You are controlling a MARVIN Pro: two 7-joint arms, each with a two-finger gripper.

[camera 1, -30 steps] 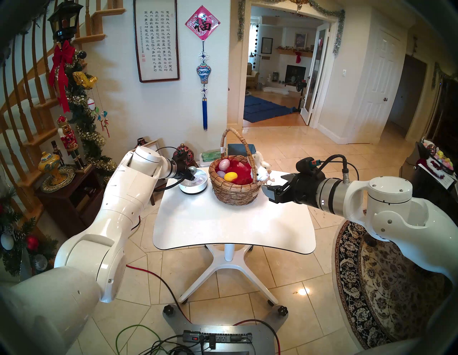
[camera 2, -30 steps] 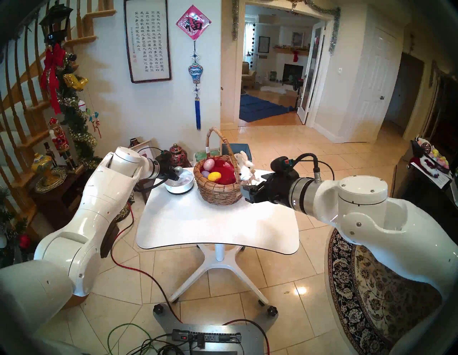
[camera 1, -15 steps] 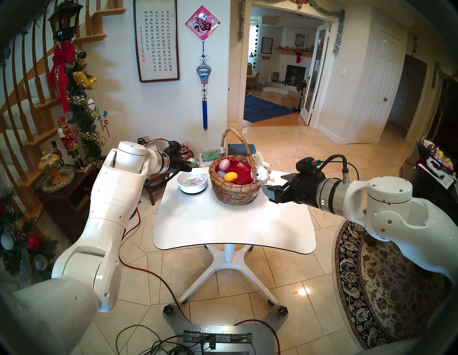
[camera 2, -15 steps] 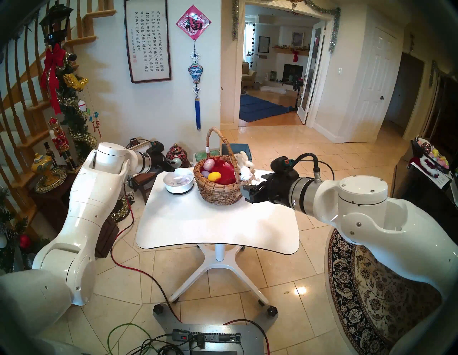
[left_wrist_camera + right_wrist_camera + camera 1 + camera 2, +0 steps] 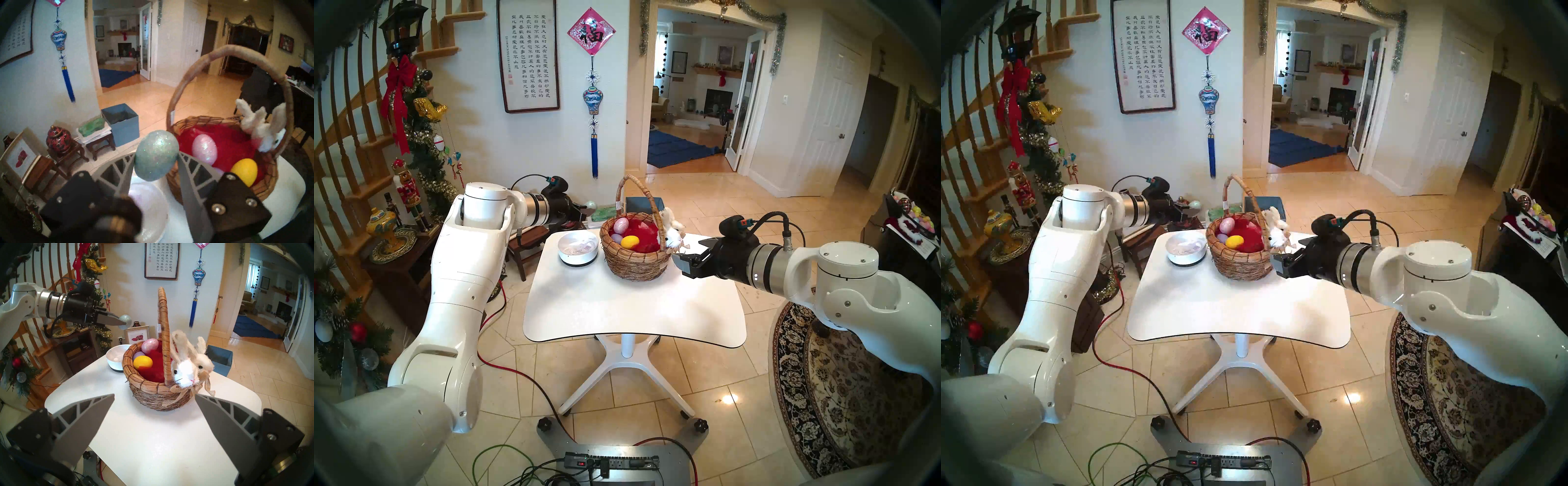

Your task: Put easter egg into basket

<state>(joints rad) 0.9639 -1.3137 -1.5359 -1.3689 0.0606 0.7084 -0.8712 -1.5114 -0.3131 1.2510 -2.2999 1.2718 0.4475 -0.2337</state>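
Note:
A pale green glitter easter egg is pinched at the tips of my left gripper, shut on it. The egg hangs above the table's far left corner, left of and higher than the basket. The wicker basket has a tall handle, red lining and white plush bunnies on its rim. Inside lie a pink egg, a yellow egg and a lilac one. My right gripper stands open just right of the basket, holding nothing.
A shallow white bowl sits on the white table left of the basket, below the held egg. Behind the table stand a blue box and small wooden stools with jars. A patterned rug lies at the right.
My left gripper has risen out of the white bowl with the egg and moved up and slightly toward the basket. The right arm has stayed still.

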